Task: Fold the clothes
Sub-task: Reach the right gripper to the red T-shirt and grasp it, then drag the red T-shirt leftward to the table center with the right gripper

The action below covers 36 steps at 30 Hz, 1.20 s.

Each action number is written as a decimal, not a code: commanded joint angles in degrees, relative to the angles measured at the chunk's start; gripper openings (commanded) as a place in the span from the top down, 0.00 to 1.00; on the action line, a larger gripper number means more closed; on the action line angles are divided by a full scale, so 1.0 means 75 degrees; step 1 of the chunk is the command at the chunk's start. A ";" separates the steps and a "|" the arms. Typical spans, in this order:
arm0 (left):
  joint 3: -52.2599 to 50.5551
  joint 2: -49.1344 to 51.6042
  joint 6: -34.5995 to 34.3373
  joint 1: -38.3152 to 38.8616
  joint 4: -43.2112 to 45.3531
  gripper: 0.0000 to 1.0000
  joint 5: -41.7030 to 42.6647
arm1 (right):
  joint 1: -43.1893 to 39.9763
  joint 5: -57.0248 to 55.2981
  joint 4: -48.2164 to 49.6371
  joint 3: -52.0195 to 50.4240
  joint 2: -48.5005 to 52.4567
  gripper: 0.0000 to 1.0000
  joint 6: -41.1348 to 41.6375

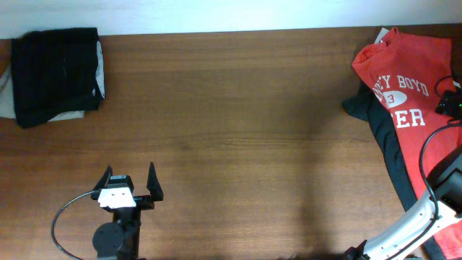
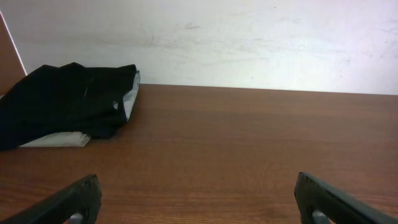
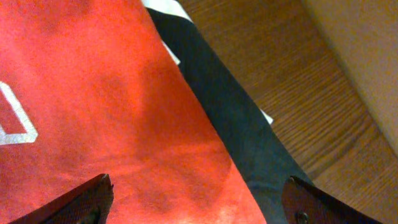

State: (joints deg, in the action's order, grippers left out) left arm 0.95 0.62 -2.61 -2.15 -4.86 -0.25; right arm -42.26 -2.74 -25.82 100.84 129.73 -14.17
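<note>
The red-orange T-shirt (image 1: 415,54) lies crumpled at the table's far right edge, white lettering facing up. It partly runs out of the overhead view. My right gripper (image 1: 451,101) hovers over it. In the right wrist view its fingers (image 3: 199,186) are spread wide and empty just above the red cloth (image 3: 93,81). My left gripper (image 1: 131,186) sits near the front left of the table, open and empty, far from the shirt. Its fingers (image 2: 198,186) frame bare wood.
A dark garment (image 1: 382,130) lies under the shirt's left edge and also shows in the right wrist view (image 3: 236,106). A folded black stack on pale cloth (image 1: 58,72) sits at the back left, also in the left wrist view (image 2: 62,102). The brown wooden table (image 1: 238,130) ends at a white wall.
</note>
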 commanded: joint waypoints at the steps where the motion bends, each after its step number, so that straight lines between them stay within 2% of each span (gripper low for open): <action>1: -0.0055 -0.0038 0.0099 0.0032 0.0012 0.01 0.0000 | 0.0012 0.0160 -0.0169 0.0119 0.0358 0.16 -0.0510; 5: -0.0055 -0.0038 0.0099 0.0032 0.0012 0.01 -0.0003 | -0.0117 0.0662 -0.0224 0.0114 0.0391 0.59 -0.0498; 6: -0.0055 -0.0035 0.0099 0.0032 0.0012 0.01 -0.0003 | -0.0166 0.0729 -0.0227 0.0114 0.0391 0.66 -0.0443; 8: -0.0055 -0.0038 0.0099 0.0032 0.0012 0.01 -0.0003 | -0.0239 0.0743 -0.0254 0.0114 0.0391 0.91 -0.0358; 9: -0.0055 -0.0035 0.0099 0.0032 0.0012 0.01 -0.0003 | -0.0291 0.0743 -0.0242 0.0114 0.0388 0.96 -0.0242; 15: -0.0055 -0.0035 0.0099 0.0032 0.0012 0.01 -0.0003 | -0.0373 0.0772 -0.0233 0.0122 0.0192 0.96 -0.0134; 16: -0.0055 -0.0035 0.0099 0.0032 0.0012 0.01 -0.0003 | -0.0367 0.0863 -0.0254 0.0192 -0.0032 0.96 0.0233; 19: -0.0055 -0.0035 0.0099 0.0032 0.0012 0.01 -0.0003 | -0.0318 0.2474 -0.0391 0.0201 -0.0953 0.96 0.0769; 22: -0.0055 -0.0035 0.0099 0.0032 0.0012 0.01 -0.0003 | 0.0350 0.4453 -0.0731 0.0201 -0.2005 0.96 0.0825; 26: -0.0055 -0.0035 0.0099 0.0032 0.0012 0.01 0.0000 | 0.2728 0.5388 -0.1046 0.0201 -0.2868 0.96 0.1655; 27: -0.0055 -0.0035 0.0099 0.0032 0.0012 0.01 -0.0003 | 0.3835 0.5432 -0.1040 0.0201 -0.2894 0.96 0.2081; 29: -0.0055 -0.0038 0.0099 0.0032 0.0012 0.01 -0.0003 | 0.5144 0.5421 -0.0938 0.0198 -0.2838 0.96 0.2355; 30: -0.0055 -0.0035 0.0099 0.0032 0.0012 0.01 -0.0003 | 0.6618 0.5304 -0.0673 0.0198 -0.2751 0.96 0.2684; 31: -0.0055 -0.0035 0.0099 0.0032 0.0012 0.01 -0.0003 | 0.7583 0.5053 -0.0513 0.0198 -0.2704 0.96 0.3008; 33: -0.0055 -0.0035 0.0099 0.0032 0.0012 0.01 -0.0003 | 0.8819 0.4441 -0.0478 0.0198 -0.2702 0.95 0.3229; 35: -0.0055 -0.0038 0.0099 0.0032 0.0012 0.01 -0.0003 | 0.9760 0.3920 -0.0504 0.0198 -0.2702 0.54 0.3311; 36: -0.0055 -0.0038 0.0099 0.0032 0.0012 0.01 -0.0003 | 1.0220 0.3459 -0.0568 0.0198 -0.2702 0.55 0.3316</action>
State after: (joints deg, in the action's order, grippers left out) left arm 0.95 0.62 -2.61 -2.15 -4.86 -0.25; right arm 30.57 30.61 -29.69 101.32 109.89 8.73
